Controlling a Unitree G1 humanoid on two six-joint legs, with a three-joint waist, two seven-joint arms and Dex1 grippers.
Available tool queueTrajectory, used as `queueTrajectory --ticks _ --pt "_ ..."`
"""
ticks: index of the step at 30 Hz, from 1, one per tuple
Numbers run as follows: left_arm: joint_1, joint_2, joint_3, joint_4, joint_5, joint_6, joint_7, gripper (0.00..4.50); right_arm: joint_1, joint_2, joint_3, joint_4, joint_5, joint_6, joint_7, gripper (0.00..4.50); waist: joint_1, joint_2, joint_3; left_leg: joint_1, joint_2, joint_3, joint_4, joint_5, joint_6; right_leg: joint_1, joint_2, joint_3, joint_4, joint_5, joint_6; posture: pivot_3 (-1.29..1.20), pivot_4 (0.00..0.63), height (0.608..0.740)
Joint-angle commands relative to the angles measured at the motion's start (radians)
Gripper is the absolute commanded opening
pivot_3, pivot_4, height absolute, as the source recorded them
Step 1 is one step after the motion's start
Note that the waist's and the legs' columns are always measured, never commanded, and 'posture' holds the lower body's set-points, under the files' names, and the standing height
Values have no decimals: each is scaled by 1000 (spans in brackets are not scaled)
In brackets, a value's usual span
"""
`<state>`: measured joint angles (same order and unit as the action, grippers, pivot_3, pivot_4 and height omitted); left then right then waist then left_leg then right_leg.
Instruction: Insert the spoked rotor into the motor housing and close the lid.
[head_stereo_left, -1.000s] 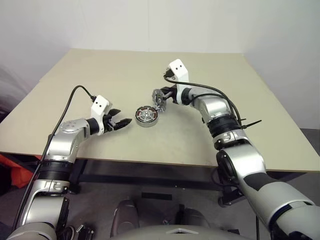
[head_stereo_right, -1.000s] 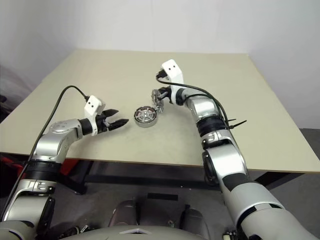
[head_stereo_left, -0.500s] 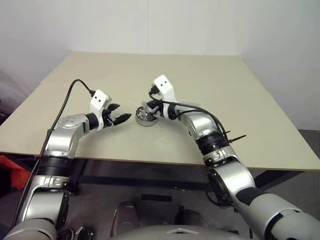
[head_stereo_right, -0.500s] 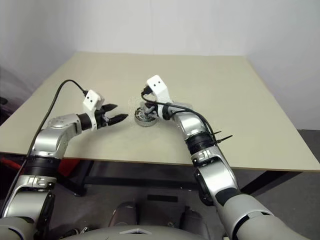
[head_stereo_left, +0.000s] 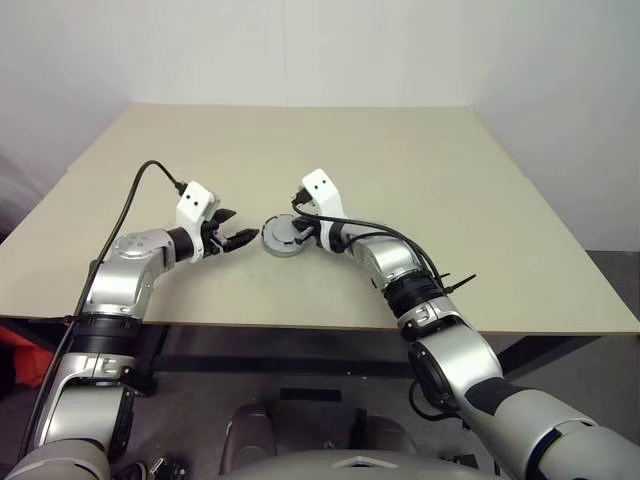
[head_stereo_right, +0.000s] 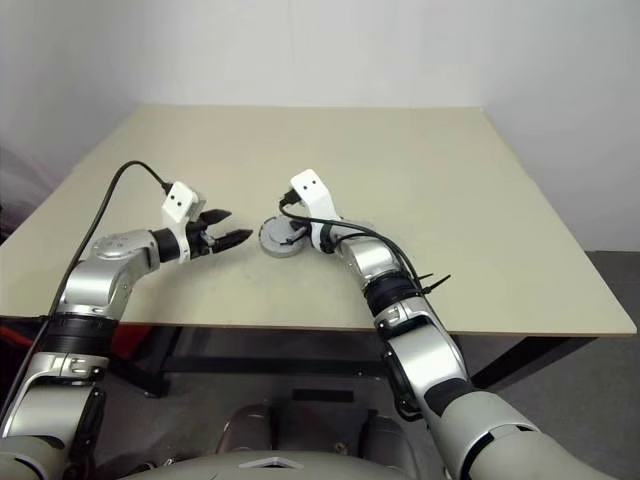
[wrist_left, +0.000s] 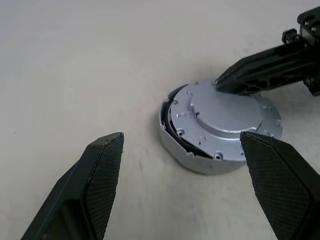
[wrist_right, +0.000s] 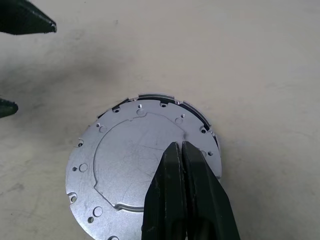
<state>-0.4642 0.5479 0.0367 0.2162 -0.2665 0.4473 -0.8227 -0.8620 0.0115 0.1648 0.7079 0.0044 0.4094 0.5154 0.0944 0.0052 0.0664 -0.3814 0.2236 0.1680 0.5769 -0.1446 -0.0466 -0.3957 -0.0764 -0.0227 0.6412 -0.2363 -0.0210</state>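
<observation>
The pale silver lid (wrist_right: 125, 165) lies on top of the motor housing (wrist_left: 172, 142), slightly off-centre, with a dark gap along one side. The housing's rim (wrist_right: 156, 96) shows just past the lid's edge. My right gripper (wrist_right: 181, 147) is shut, its tips resting on the lid's upper face; the eye views show it (head_stereo_left: 303, 232) reaching over the stack from the right. My left gripper (head_stereo_left: 233, 238) is open and empty just to the left of the housing, and its fingers (wrist_left: 100, 175) frame the stack from close by. The spoked rotor is hidden.
The beige table (head_stereo_left: 400, 160) stretches wide around the stack, with its front edge (head_stereo_left: 300, 325) close to me. A black cable (head_stereo_left: 135, 195) loops over my left forearm, and another (head_stereo_left: 400, 232) runs along the right arm.
My right gripper came down and to the left with the pale disc, which now covers the housing's copper windings. The left gripper has stayed where it was, open.
</observation>
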Motion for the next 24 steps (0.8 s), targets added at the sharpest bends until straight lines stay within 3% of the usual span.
queueTrajectory --ticks 1,5,12,17,24 --pt "-3 16 25 -41 -9 -1 9 3939 -12 40 5 64 -3 -50 -17 42 0 0 0 0 0 0 0 0 0 0 0 0 0 0 0 0 0 740" --pt "2 18 28 -45 -12 3 14 3939 21 65 36 119 -36 -158 -17 42 -1 0 0 1 0 0 0 0 0 0 0 0 0 0 0 0 0 740" --pt "25 33 35 -38 -17 -2 4 3939 26 59 -8 42 8 -366 38 42 -1 0 0 -1 0 0 0 0 0 -2 0 0 0 0 0 0 0 740" --pt "34 57 15 -23 1 -24 -22 3939 46 29 -23 -108 70 -355 135 42 -1 0 0 -4 0 0 0 0 0 -4 0 0 0 0 0 0 0 740" --pt "63 85 9 7 19 -52 -55 3939 105 -44 19 -197 37 -353 173 42 0 0 0 -4 0 0 -1 0 0 -3 1 0 -1 0 -1 0 0 740"
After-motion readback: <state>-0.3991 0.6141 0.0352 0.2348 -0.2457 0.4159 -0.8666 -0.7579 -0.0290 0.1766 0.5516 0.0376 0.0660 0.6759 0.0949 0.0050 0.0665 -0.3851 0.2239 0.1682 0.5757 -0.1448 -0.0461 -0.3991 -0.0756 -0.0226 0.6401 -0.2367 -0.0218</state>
